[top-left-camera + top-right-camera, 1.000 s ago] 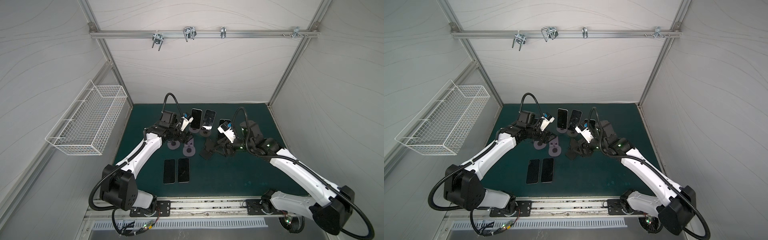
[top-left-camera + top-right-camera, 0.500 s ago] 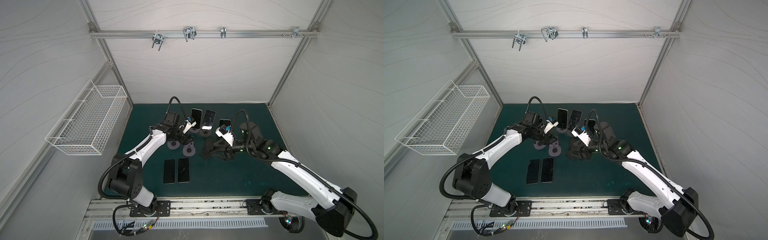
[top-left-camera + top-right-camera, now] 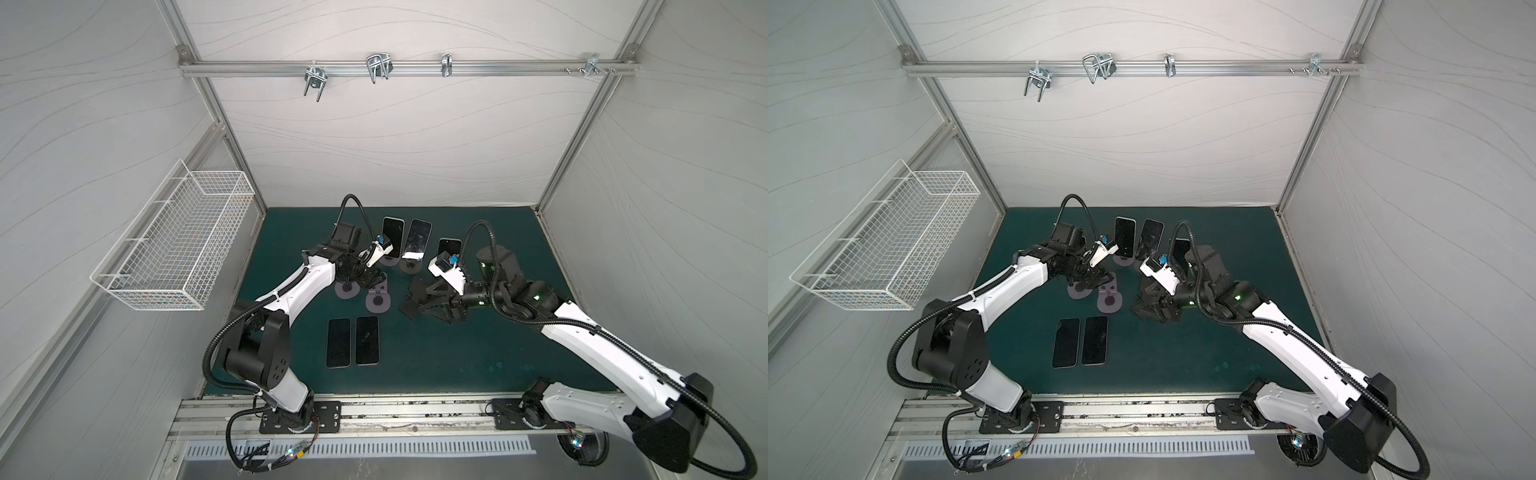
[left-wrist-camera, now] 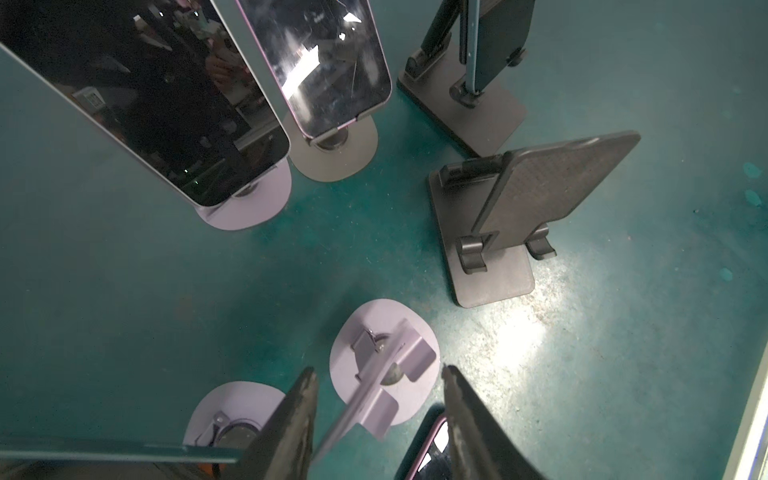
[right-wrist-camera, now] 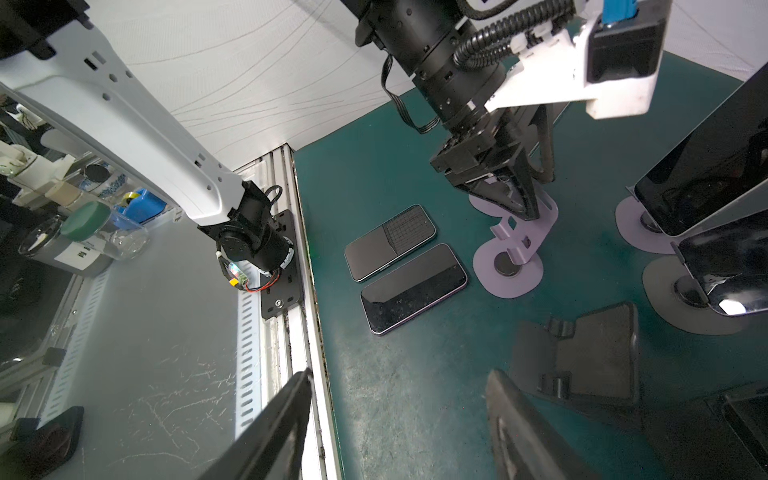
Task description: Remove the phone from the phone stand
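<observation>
Two phones [image 3: 392,237] [image 3: 417,237] lean on phone stands, one lilac and one grey-brown, at the back of the green mat, and a third phone [image 3: 449,246] sits on a black stand. They also show in the left wrist view, as phones [image 4: 145,104] [image 4: 324,70] and edge-on [image 4: 494,41]. My left gripper [image 3: 372,281] [image 4: 378,386] is open, its fingers [image 4: 299,415] either side of an empty lilac stand's [image 3: 378,305] tilted plate [image 4: 374,386], not touching it. My right gripper [image 3: 422,305] [image 5: 399,415] is open and empty, low over the mat beside an empty black stand [image 5: 582,365].
Two more phones [image 3: 338,343] [image 3: 367,340] lie flat side by side toward the front. A second empty lilac stand [image 3: 347,291] stands left of my left gripper. A wire basket [image 3: 178,245] hangs on the left wall. The rail [image 3: 374,415] runs along the front edge.
My left gripper has moved right and down over the empty lilac stand, and its jaws have narrowed. My right gripper has shifted slightly left.
</observation>
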`<state>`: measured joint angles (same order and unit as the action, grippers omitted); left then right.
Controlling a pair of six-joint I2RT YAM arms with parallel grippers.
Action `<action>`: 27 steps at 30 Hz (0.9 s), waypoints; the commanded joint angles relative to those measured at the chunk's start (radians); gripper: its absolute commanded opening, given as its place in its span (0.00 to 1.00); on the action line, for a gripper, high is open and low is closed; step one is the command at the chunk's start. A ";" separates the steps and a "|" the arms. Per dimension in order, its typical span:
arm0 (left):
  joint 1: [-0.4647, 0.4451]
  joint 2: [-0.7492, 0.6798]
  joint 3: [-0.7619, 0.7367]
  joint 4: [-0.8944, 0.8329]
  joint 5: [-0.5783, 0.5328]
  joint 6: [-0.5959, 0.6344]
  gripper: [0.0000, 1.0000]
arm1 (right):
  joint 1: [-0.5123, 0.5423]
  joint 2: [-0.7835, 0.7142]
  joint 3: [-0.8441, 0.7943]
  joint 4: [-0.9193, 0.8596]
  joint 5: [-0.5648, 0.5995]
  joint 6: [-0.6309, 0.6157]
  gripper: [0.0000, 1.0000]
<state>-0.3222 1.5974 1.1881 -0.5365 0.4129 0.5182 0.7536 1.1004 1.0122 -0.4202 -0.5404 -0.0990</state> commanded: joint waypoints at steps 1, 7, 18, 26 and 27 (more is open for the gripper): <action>0.005 0.015 0.034 -0.025 -0.006 0.039 0.50 | 0.027 0.001 0.002 -0.022 0.025 -0.048 0.68; 0.005 0.007 0.038 -0.031 -0.006 0.048 0.43 | 0.056 -0.004 0.004 -0.031 0.025 -0.036 0.68; 0.014 -0.008 0.049 -0.091 0.006 0.099 0.37 | 0.157 -0.047 0.058 -0.081 0.033 -0.023 0.68; 0.014 0.000 0.034 -0.090 0.050 0.094 0.29 | 0.156 -0.046 0.077 -0.080 0.005 -0.007 0.68; 0.014 0.002 0.037 -0.093 0.055 0.094 0.28 | 0.156 -0.041 0.078 -0.079 0.006 -0.007 0.68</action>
<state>-0.3115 1.6028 1.2148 -0.6220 0.4248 0.5797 0.9058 1.0657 1.0653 -0.4873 -0.5110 -0.1005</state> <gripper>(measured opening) 0.284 0.678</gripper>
